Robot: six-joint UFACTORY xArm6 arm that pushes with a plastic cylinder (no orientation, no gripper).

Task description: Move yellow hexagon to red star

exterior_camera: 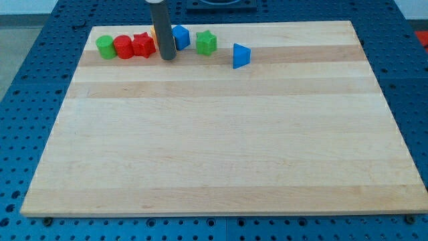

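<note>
The red star (143,45) lies near the board's top left, touching a red round block (123,47) on its left. Only a thin yellow-orange sliver (153,32), probably the yellow hexagon, shows just right of the star; my dark rod hides the rest. My tip (168,57) rests on the board just right of and slightly below the red star, and below-left of a blue block (180,36).
A green cylinder (105,46) sits at the left end of the row. A green star (206,43) and a blue triangle (241,55) lie to the right of the blue block. The wooden board (221,147) sits on a blue perforated table.
</note>
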